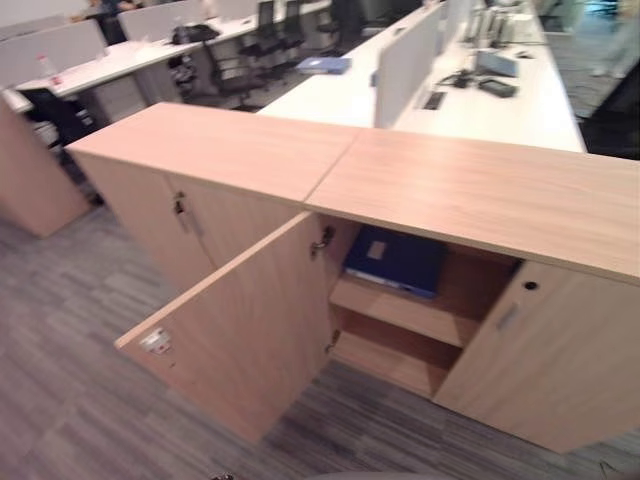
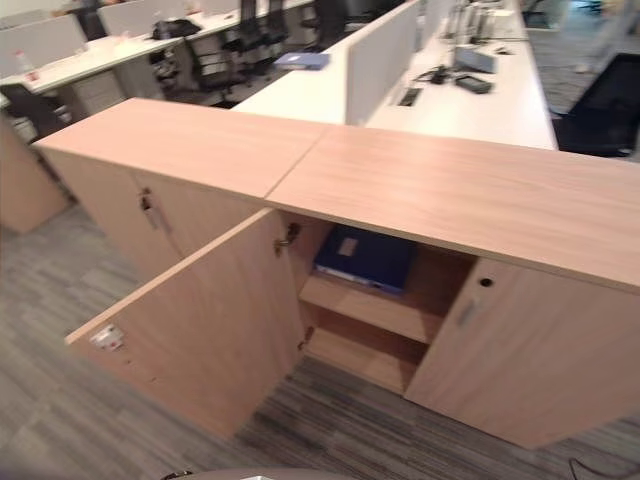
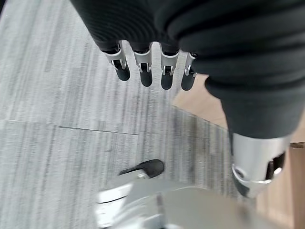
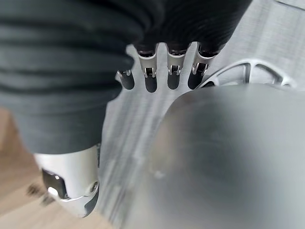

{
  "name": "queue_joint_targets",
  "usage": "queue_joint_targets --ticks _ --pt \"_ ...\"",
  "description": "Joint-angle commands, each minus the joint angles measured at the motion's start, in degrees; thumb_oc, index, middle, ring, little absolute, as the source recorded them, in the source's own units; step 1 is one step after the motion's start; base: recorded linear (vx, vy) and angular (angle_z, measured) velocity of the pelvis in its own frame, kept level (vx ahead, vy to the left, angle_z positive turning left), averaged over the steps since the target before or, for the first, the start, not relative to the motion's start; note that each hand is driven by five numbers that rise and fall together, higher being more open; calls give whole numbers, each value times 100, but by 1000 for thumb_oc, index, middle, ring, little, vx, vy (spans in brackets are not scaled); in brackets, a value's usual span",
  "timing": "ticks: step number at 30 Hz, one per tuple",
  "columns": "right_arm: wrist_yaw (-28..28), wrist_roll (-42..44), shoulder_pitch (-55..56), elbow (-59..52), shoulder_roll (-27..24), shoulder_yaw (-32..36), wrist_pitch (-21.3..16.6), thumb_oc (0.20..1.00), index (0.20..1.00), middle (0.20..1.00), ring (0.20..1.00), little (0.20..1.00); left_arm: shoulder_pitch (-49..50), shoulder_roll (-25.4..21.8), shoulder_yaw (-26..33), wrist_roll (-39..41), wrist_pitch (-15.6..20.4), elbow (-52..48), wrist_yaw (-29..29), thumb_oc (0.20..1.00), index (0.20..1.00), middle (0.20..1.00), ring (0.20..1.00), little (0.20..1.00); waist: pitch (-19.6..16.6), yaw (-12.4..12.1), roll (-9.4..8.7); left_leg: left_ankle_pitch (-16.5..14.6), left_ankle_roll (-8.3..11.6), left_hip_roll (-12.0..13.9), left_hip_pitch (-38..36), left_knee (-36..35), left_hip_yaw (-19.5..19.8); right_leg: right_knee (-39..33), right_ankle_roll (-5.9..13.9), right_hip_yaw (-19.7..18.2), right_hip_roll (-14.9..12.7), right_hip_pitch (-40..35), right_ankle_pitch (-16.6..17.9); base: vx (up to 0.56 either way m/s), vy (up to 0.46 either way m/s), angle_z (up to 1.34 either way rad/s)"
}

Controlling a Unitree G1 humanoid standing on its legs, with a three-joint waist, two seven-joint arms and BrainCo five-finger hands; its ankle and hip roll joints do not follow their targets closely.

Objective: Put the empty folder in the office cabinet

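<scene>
The blue folder (image 1: 392, 260) lies flat on the cabinet (image 1: 470, 190)'s upper shelf, apparently placed already; left hand (image 3: 152, 57) and right hand (image 4: 167, 62) hang empty, fingers relaxed apart.

Standing wide open, left cabinet door (image 1: 235, 335); blue folder (image 1: 395, 262) occupying the upper shelf (image 1: 400, 310); closed right door (image 1: 550, 360) blocking that side.

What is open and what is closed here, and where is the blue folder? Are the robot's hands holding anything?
Left cabinet door: swung wide open.
Right cabinet door: closed.
Neighbouring cabinet doors: closed.
Blue folder: lying on the upper shelf inside.
Left hand: open, holding nothing.
Right hand: open, holding nothing.
</scene>
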State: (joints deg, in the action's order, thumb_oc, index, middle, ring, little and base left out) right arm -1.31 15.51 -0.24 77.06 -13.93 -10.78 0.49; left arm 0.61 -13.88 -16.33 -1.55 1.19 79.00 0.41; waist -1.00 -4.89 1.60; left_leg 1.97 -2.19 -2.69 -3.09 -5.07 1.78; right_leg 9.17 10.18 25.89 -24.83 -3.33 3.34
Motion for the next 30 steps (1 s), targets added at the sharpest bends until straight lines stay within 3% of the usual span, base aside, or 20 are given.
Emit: queue_joint_targets --ticks 1,3,4,5,7,16,17,18,19,21,22,24,26,28,30 --pt "-59 596 -182 153 166 -2 -120 1000 1000 1000 1000 1000 -133 164 21 -67 122 437 -18 1000 1000 1000 1000 1000 155 152 207 -278 201 -99 335 7 197 -371 -72 -1190 885 236 -465 40 6 24" --pt "-47 798 -186 176 209 -56 -159 1000 1000 1000 1000 1000 -143 176 -7 -18 147 492 3 1000 1000 1000 1000 1000 228 282 171 -211 165 -175 298 7 411 -343 -141 -1971 1416 388 -668 33 -25 66" --pt "-63 846 -182 203 209 -103 -161 1000 1000 1000 1000 1000 -168 173 -48 -9 162 498 16 1000 1000 1000 1000 1000 250 330 145 -204 150 -227 285 7 504 -381 -221 -2191 1636 437 -728 44 -40 97" --pt "-39 860 -187 227 211 -89 -158 1000 1000 1000 1000 1000 -195 174 -50 -25 147 540 25 1000 1000 1000 1000 1000 258 325 111 -193 146 -290 264 7 602 -479 -223 -2231 1671 380 -687 38 -26 95" --pt "-46 836 -149 271 262 -142 -137 1000 1000 1000 1000 1000 -233 222 -40 -26 131 590 65 1000 1000 1000 1000 1000 223 357 78 -190 231 -286 235 7 833 -706 -303 -2066 1798 178 -666 87 -174 76" --pt "-109 920 10 41 430 -431 -231 1000 1000 1000 1000 1000 -238 268 300 309 146 625 223 1000 1000 1000 1000 1000 120 338 -139 -191 384 -60 206 7 879 -1365 -417 -1844 2053 -65 -484 64 -160 14" --pt "-299 875 47 -74 262 -401 -242 1000 1000 1000 1000 1000 -179 -368 510 397 89 604 -220 1000 1000 1000 1000 1000 138 335 -107 -181 418 -9 190 7 846 -1411 -417 -1854 2083 -68 -475 -43 -146 1" --pt "-249 803 42 -127 151 -386 -222 1000 1000 1000 1000 1000 -525 -494 682 630 103 458 52 1000 1000 1000 1000 1000 304 403 -174 -258 488 27 492 508 701 -1407 -446 -1844 2070 -15 -456 -58 -107 3" --pt "-248 803 42 -128 151 -385 -221 1000 1000 1000 1000 1000 -526 -494 682 630 103 458 52 1000 1000 1000 1000 1000 302 403 -173 -268 487 25 504 526 702 -1406 -445 -1843 2070 -11 -456 -169 -157 7" --pt "-167 634 59 -42 12 -311 -228 1000 1000 1000 1000 1000 -573 -491 896 915 127 234 123 1000 1000 1000 1000 1000 523 410 -316 -458 688 290 1054 1501 205 -1417 -518 -1733 2061 1 -479 -129 -114 4" --pt "-167 634 59 -42 12 -311 -228 1000 1000 1000 1000 1000 -573 -491 896 915 126 232 124 1000 1000 1000 1000 1000 524 407 -311 -472 689 295 1063 1523 204 -1417 -519 -1735 2067 1 -478 -35 -47 -12" --pt "-139 573 55 35 -77 -232 -238 1000 1000 1000 1000 1000 -529 -524 994 988 134 226 94 1000 1000 1000 1000 1000 545 358 -333 -558 642 558 951 1627 0 -1417 -547 -1826 2130 -39 -483 17 -36 0" --pt "-163 511 45 85 -128 -196 -256 1000 1000 1000 1000 1000 -519 -627 1113 1056 149 286 89 1000 1000 1000 1000 1000 508 345 -358 -555 626 720 866 1510 87 -1417 -529 -1927 2173 -15 -488 28 -18 -25" --pt "-284 349 88 114 -202 -196 -246 1000 1000 1000 1000 1000 -588 -839 1227 1033 152 372 83 1000 1000 1000 1000 1000 390 342 -314 -412 633 889 760 974 469 -1417 -484 -1967 2241 91 -534 35 45 -37" --pt "-311 279 159 117 -248 -93 -259 1000 1000 1000 1000 1000 -614 -895 1274 945 152 435 74 1000 1000 1000 1000 1000 239 391 -228 -288 705 1006 500 400 408 -1417 -458 -1917 2273 97 -575 132 162 14"
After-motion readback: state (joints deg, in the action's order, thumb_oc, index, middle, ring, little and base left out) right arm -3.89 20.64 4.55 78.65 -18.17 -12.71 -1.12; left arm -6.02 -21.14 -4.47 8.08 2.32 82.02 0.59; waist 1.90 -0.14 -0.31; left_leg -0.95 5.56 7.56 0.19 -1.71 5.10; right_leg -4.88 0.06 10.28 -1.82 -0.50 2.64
